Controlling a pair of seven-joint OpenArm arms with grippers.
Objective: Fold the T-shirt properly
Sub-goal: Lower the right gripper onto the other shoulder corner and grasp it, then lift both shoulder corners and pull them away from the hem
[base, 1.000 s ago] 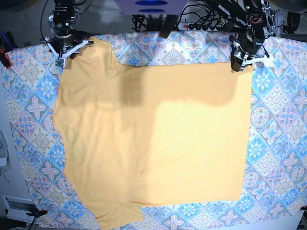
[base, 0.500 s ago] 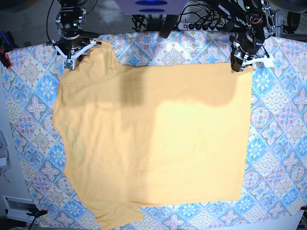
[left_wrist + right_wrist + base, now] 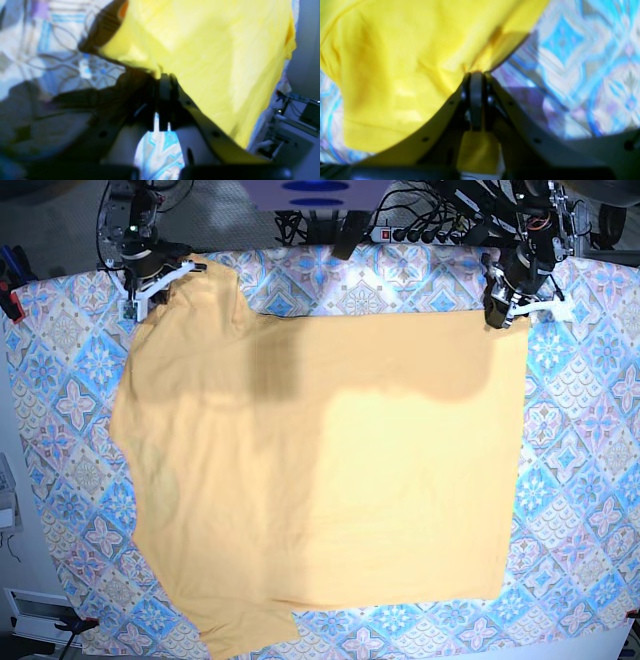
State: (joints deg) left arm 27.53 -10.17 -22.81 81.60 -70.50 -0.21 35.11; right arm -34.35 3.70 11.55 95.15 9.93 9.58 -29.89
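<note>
The pale yellow-orange T-shirt (image 3: 320,480) lies spread flat on the patterned cloth (image 3: 580,460), with one sleeve at the lower left. In the base view my left gripper (image 3: 497,318) sits at the shirt's far right corner, shut on the fabric. In the left wrist view its jaws (image 3: 163,77) meet on a pinch of the yellow T-shirt (image 3: 212,50). My right gripper (image 3: 152,284) is at the far left corner by the other sleeve. In the right wrist view it (image 3: 476,75) is shut on a fold of the T-shirt (image 3: 395,62).
The blue-pink diamond cloth covers the table under the shirt. A power strip (image 3: 415,235) and cables lie behind the far edge. A red clamp (image 3: 10,305) holds the cloth at the far left, and another (image 3: 85,622) sits at the near left.
My right gripper shifted slightly along the far left corner of the shirt and closed on the fabric. The left gripper and the rest of the shirt stayed put.
</note>
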